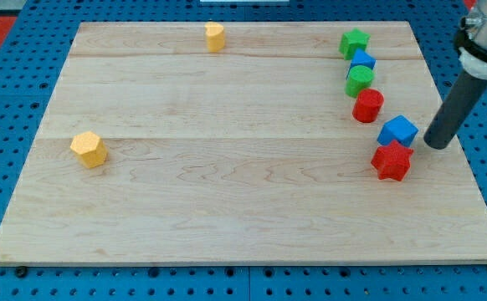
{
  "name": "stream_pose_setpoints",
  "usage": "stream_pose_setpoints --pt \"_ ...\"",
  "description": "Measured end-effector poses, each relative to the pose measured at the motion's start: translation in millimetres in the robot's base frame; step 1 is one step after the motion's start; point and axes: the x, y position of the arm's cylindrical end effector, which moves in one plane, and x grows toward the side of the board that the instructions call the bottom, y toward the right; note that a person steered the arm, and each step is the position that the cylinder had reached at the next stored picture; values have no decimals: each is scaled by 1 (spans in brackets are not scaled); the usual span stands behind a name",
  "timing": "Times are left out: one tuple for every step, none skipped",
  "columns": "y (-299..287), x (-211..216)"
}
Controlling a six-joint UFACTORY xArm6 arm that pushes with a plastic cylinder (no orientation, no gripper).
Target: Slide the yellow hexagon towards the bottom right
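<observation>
The yellow hexagon lies near the board's left edge, about mid-height. My tip is far across the board at the view's right, just right of the blue cube and above-right of the red star. It touches neither that I can tell. A second yellow block, rounded in shape, sits at the view's top near the middle.
A column of blocks runs down the right side: green star, small blue block, green cylinder, red cylinder. The wooden board lies on a blue pegboard table; its right edge is close to my tip.
</observation>
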Motion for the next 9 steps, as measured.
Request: stream_pose_setpoints --pt "-42 -1" --pt "-48 -4" --pt "-22 0" --pt "5 31" --pt "5 76" --pt "-25 83" --pt "-104 96" --pt "-180 104" --pt "-258 115"
